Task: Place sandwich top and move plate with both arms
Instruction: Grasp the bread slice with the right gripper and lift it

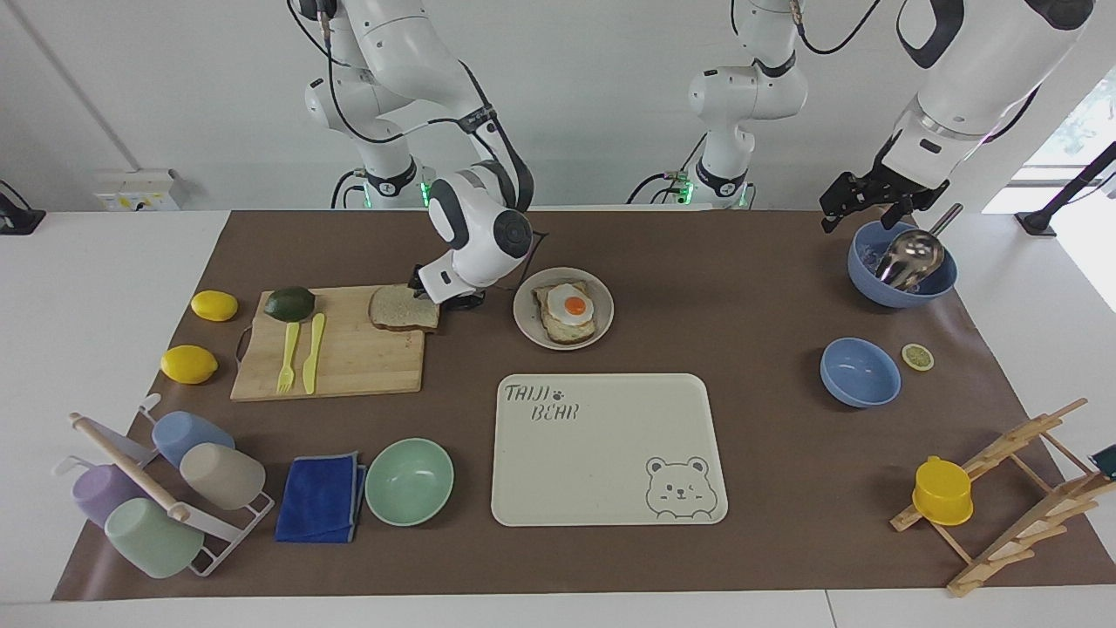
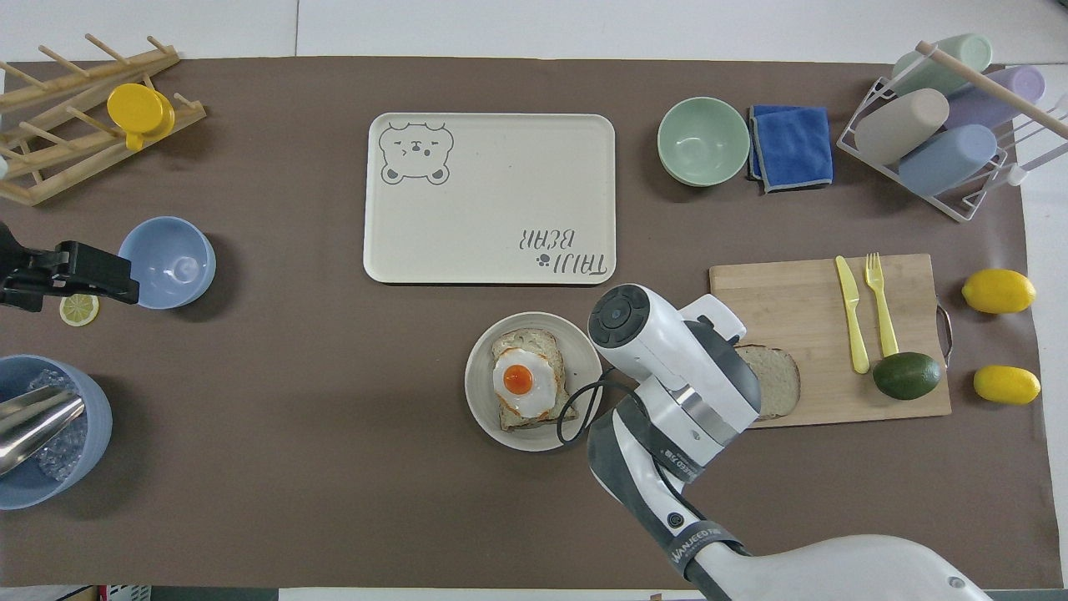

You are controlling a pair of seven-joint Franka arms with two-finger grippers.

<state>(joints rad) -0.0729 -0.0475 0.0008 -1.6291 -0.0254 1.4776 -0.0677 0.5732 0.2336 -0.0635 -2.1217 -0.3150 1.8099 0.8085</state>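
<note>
The sandwich top, a plain bread slice, lies on the wooden cutting board, at the edge nearest the plate; it also shows in the overhead view. The plate holds egg-topped toast and sits beside the board, toward the left arm's end. My right gripper is low at the bread's plate-side edge, fingers apart; in the overhead view its wrist hides it. My left gripper waits over the empty blue bowl.
A bear-printed tray lies farther from the robots than the plate. A mint bowl, blue cloth and cup rack stand toward the right arm's end. An avocado, yellow fork and knife share the board. A second blue bowl sits toward the left arm's end.
</note>
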